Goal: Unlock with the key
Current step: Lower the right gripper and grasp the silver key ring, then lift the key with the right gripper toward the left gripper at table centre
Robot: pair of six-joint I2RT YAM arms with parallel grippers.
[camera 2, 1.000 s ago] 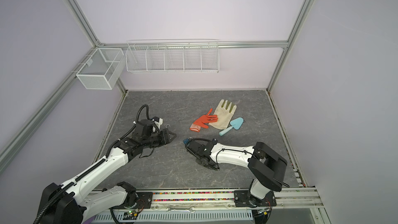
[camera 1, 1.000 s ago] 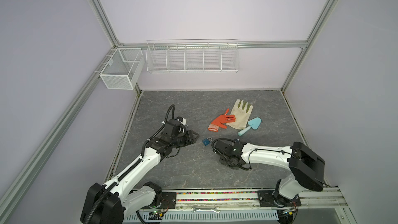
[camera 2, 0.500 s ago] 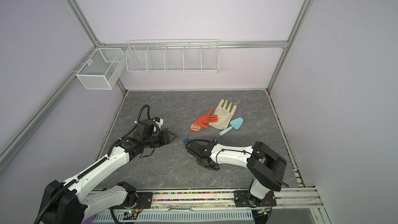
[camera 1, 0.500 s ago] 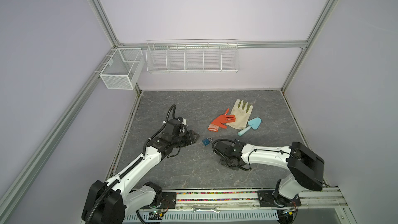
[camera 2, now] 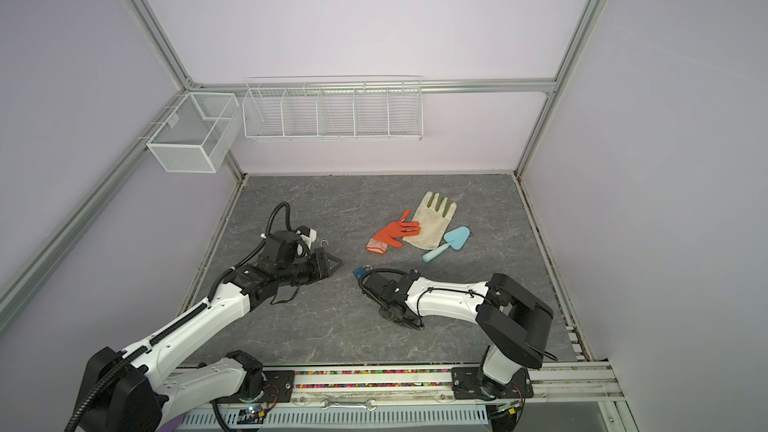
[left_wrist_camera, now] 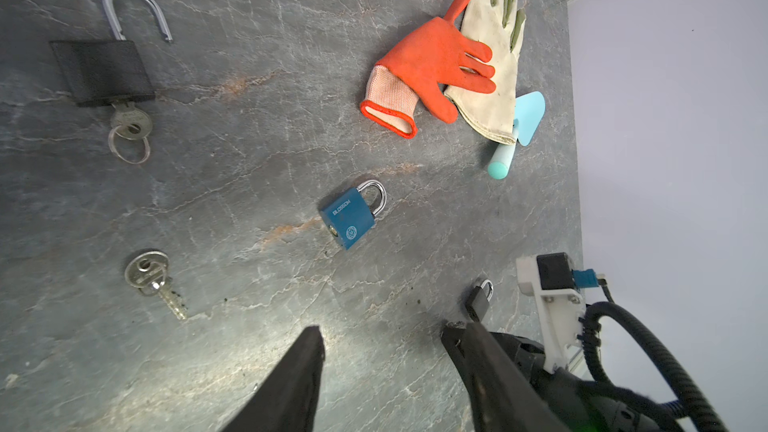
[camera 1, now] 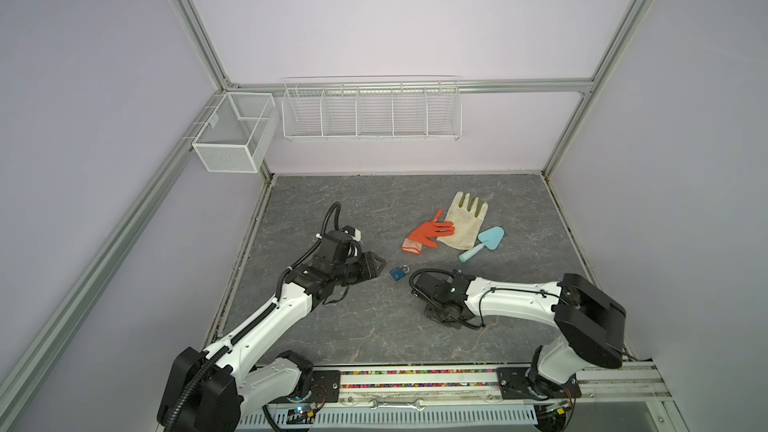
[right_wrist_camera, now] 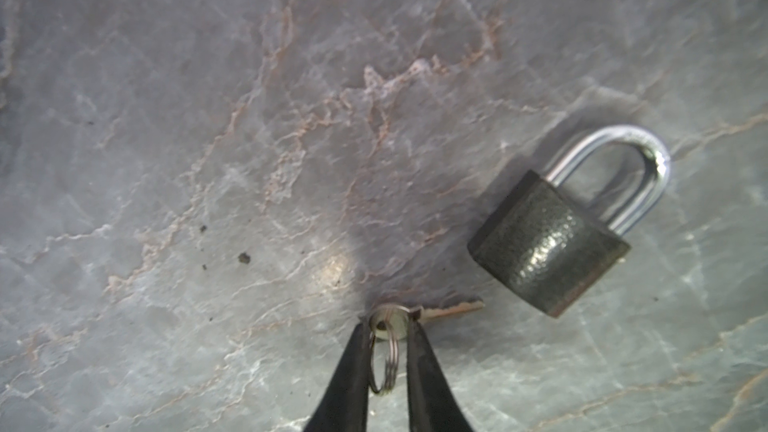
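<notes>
Grey marbled counter (right_wrist_camera: pixel 208 118). Right tool (right_wrist_camera: pixel 388 326) pinches the ringed head of the key (right_wrist_camera: pixel 451 309) down at the counter; a dark padlock (right_wrist_camera: pixel 552 238), shackle closed, lies just beyond its tips. Left tool (left_wrist_camera: pixel 384 328) stands spread above the counter.

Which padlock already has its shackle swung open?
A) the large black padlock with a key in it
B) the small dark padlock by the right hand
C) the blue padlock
A: the large black padlock has one shackle end free; the blue padlock and the small dark padlock have theirs seated.
</notes>
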